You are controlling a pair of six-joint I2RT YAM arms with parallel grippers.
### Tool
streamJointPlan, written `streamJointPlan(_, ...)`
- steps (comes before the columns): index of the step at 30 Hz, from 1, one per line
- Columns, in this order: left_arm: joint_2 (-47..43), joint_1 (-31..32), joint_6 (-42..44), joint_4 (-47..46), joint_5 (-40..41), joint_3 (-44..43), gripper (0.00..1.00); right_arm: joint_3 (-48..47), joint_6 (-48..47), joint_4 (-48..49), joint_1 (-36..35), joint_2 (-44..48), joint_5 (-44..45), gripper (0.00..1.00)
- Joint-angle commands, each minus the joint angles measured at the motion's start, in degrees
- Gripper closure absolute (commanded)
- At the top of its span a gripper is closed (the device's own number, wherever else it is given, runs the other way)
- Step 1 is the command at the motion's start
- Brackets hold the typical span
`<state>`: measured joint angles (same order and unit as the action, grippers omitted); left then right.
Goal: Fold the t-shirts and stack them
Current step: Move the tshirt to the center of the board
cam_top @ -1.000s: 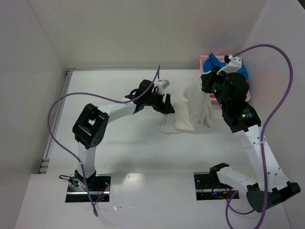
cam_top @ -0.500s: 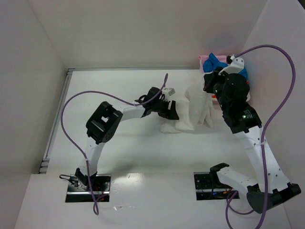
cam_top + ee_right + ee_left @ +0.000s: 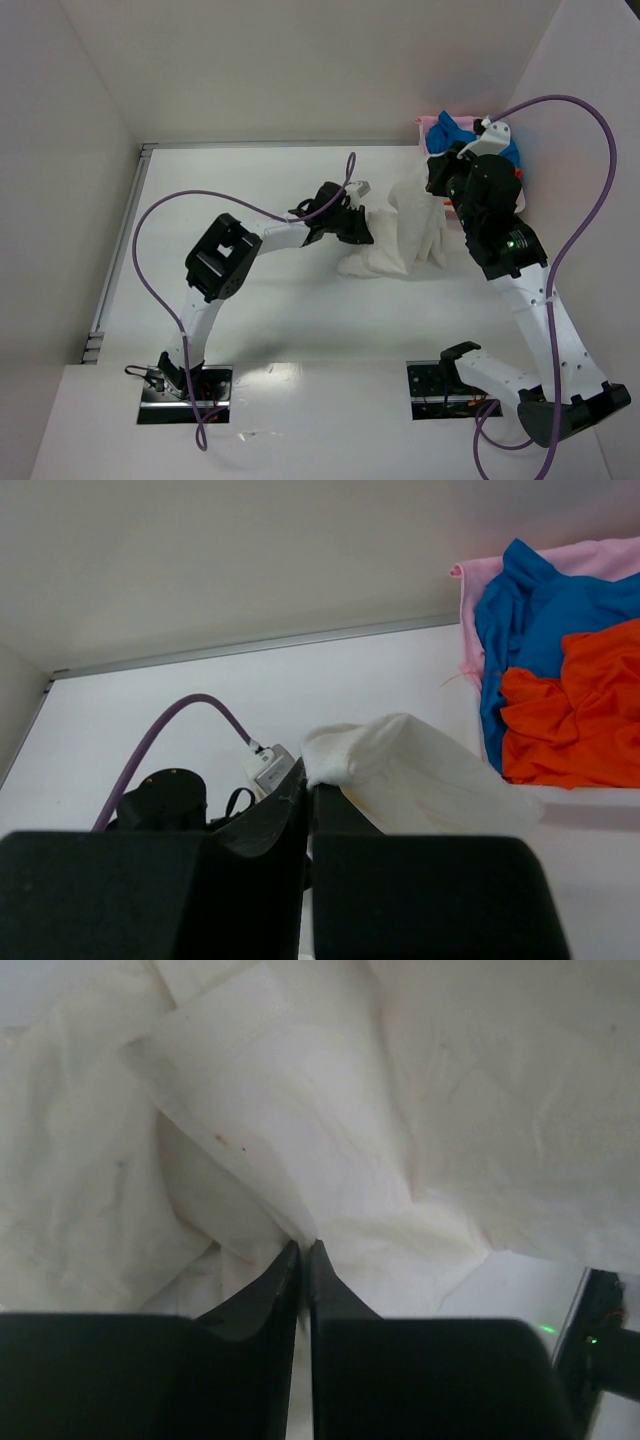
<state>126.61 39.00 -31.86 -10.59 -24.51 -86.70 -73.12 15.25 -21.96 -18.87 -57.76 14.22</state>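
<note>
1. The left jaws were pressed almost together, pinching a fold of the off-white t-shirt (image 3: 450,1090) at their tips.
2. The right jaws were pressed together on another edge of the same shirt, holding that part raised above the desk (image 3: 250,180).
3. The shirt sat crumpled right of the desk's middle, between the left arm (image 3: 270,232) and the right arm (image 3: 500,235), its lower part resting on the surface.
4. In the far right corner lay a pile, with the blue t-shirt (image 3: 560,610) over the pink t-shirt (image 3: 600,555) and the orange-red t-shirt (image 3: 570,710) on the blue.
</note>
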Motion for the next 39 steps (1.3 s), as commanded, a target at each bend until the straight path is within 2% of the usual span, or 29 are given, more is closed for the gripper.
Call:
streamJointPlan(1,-0.13,0.46,-0.14,-1.63,2.09,-2.78,0.93,0.26,-0.83,3.67,-0.20,0.98,0.99,0.99)
streamJointPlan(2,-0.13,0.46,-0.14,0.29,3.75,-3.39,0.99,0.26,-0.83,3.67,-0.20,0.98,1.60,0.99)
streamJointPlan(5,-3.11,0.46,-0.14,2.67,9.01,-3.39,1.00,0.26,-0.83,3.67,-0.20,0.98,2.13,0.99)
streamJointPlan(8,-9.78,-0.07,1.45,3.90,13.43,-0.59,1.00,-0.35,-0.83,3.67,-0.20,0.98,3.54,0.99)
streamJointPlan(14,-28.32,-5.24,7.41,10.48,21.16,0.65,1.00,-5.44,-0.22,6.74,-0.20,-0.51,4.85,0.99)
streamJointPlan(18,-44.29,-7.70,11.64,14.45,27.93,0.65,1.00,-12.11,1.01,9.47,0.33,-3.85,2.31,0.99)
streamJointPlan(24,-63.37,-11.66,15.32,15.78,38.56,1.27,1.00,-20.73,3.20,12.46,0.33,-9.03,0.29,0.99)
streamJointPlan(29,-70.35,-12.19,16.21,17.97,47.17,2.93,1.00,-25.22,4.96,14.13,0.33,-13.34,-0.24,0.99)
streamJointPlan(33,-76.14,-12.20,16.21,17.97,55.86,5.30,1.00,-29.34,4.45,14.13,0.33,-17.11,3.35,0.99)
streamJointPlan(39,-78.00,-12.20,18.41,19.02,59.23,4.61,1.00,-33.39,1.28,13.00,0.33,-19.06,7.49,0.99)
